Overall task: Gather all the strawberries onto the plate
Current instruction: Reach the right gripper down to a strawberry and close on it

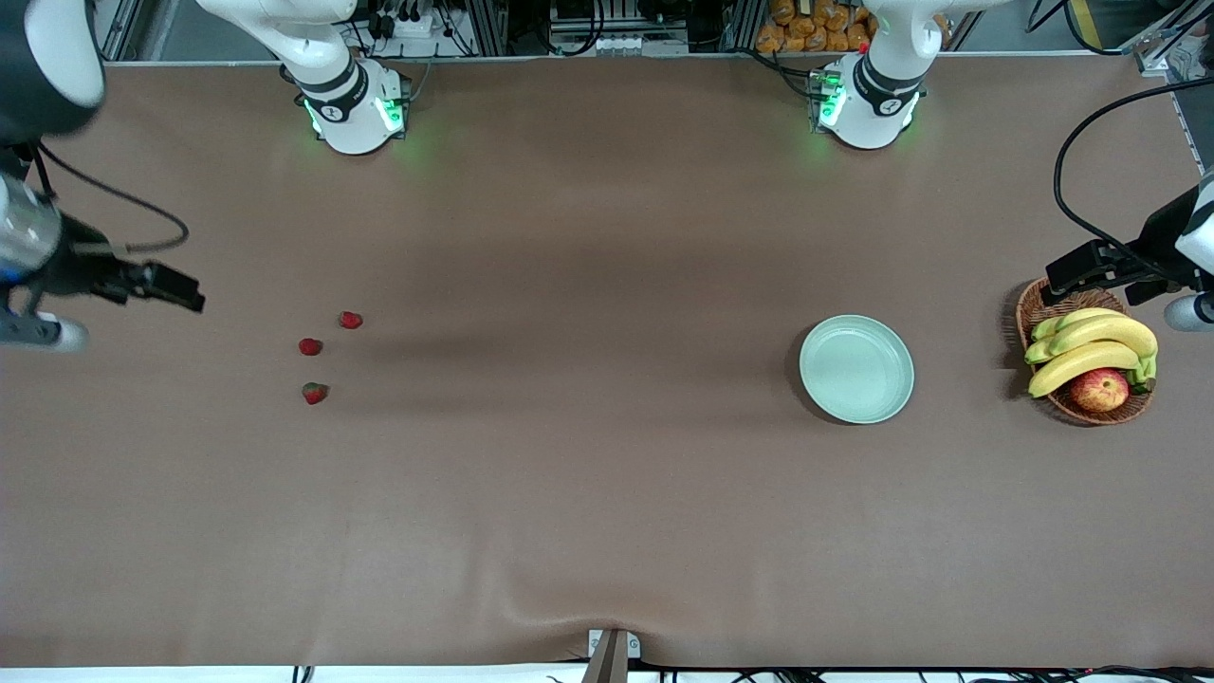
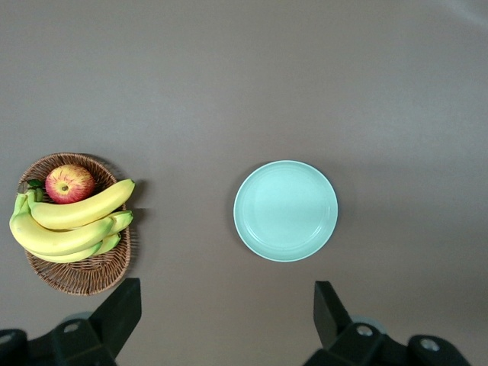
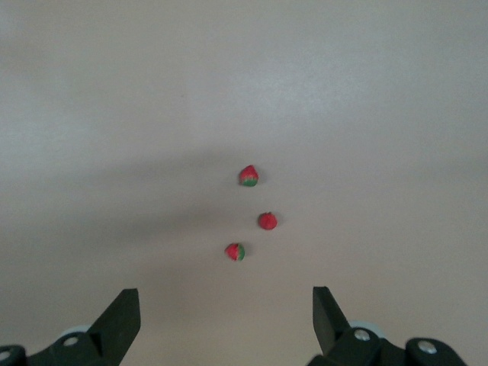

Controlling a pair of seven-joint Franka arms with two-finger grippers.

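No brand, label or writing can be read on any item; the plate [image 1: 856, 369] is plain and unmarked.

Right gripper [image 3: 226, 320]: fingers [image 3: 122, 316] stand wide apart, holding nothing and touching nothing. It hangs in the air over bare cloth at the right arm's end of the table [image 1: 588, 493], well apart from the plate.

Left gripper [image 2: 228, 320]: fingers [image 2: 326, 309] likewise spread wide, empty, in contact with nothing. It hangs over the basket [image 1: 1039, 308] at the left arm's end of the table, near the plate.

Strawberries: three, all lying on the cloth, none in the plate. They form a loose cluster well apart from the plate, toward the right arm's end of the table. The first berry [image 1: 351, 320] lies farther from the front camera than the plate's centre. The second berry [image 1: 310, 346] lies just beside the first, a little nearer to that camera. The third berry [image 1: 315, 392], green cap showing, lies nearest to the camera of the three. The berries do not touch one another.

Plate: pale mint green, round, shallow rim, flat on the cloth, nothing in it.

Basket: brown wicker, close to the plate on the left arm's side, not touching it. It holds bananas [image 1: 1091, 346] and an apple [image 1: 1099, 390], the apple touching the bananas.
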